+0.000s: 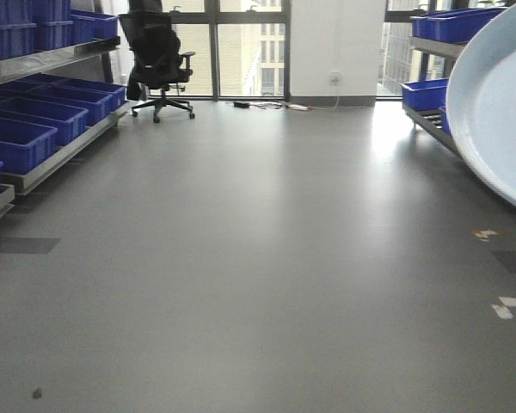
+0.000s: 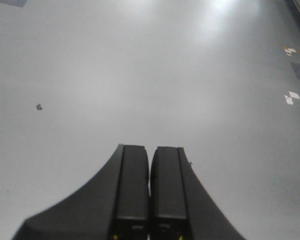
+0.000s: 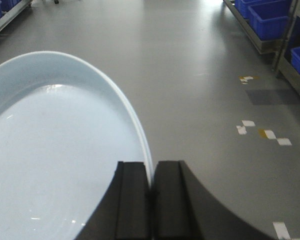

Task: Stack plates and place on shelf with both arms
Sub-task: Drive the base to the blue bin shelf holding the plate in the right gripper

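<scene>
One pale blue-white plate (image 3: 55, 155) hangs in the air over the grey floor, its rim pinched between the black fingers of my right gripper (image 3: 151, 167), which is shut on it. The same plate (image 1: 499, 103) fills the right edge of the front view, tilted on edge. My left gripper (image 2: 150, 152) is shut with nothing between its fingers, pointing down at bare floor. Steel shelf racks (image 1: 47, 60) stand at the left and a second shelf rack (image 1: 430, 116) at the right of the front view. Only one plate shows.
Blue plastic crates (image 1: 30, 120) fill the left rack and more blue crates (image 1: 451, 26) sit on the right rack. A black office chair (image 1: 155, 56) stands by the far windows. White tape marks (image 1: 506, 306) lie on the floor.
</scene>
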You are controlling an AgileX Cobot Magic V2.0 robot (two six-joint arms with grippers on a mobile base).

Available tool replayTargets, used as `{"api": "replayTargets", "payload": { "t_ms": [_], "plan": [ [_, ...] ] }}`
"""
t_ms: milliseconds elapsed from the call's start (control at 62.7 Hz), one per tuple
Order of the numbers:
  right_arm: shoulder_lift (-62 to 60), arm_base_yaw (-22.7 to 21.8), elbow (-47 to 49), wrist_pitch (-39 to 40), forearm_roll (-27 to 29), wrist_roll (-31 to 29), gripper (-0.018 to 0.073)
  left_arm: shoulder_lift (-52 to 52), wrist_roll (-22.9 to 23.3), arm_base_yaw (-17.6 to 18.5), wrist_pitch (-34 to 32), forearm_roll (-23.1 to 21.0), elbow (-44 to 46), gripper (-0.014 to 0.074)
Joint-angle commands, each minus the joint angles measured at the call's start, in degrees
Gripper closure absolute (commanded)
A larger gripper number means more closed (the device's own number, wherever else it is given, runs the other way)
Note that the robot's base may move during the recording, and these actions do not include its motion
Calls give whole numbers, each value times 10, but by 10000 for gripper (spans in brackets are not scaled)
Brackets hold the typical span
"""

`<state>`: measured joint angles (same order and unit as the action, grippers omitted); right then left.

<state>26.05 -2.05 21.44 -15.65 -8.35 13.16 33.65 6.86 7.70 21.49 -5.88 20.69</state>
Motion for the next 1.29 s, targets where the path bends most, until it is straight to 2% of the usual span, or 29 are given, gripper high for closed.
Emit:
{"api": "replayTargets", "payload": {
  "t_ms": [0, 1276],
  "plan": [
    [0, -4, 18, 60, -4, -1, 510, 0, 4, -1, -44, -3, 17, 514],
    [0, 1, 18, 60, -4, -1, 510, 0, 4, -1, -44, -3, 17, 514]
  ]
}}
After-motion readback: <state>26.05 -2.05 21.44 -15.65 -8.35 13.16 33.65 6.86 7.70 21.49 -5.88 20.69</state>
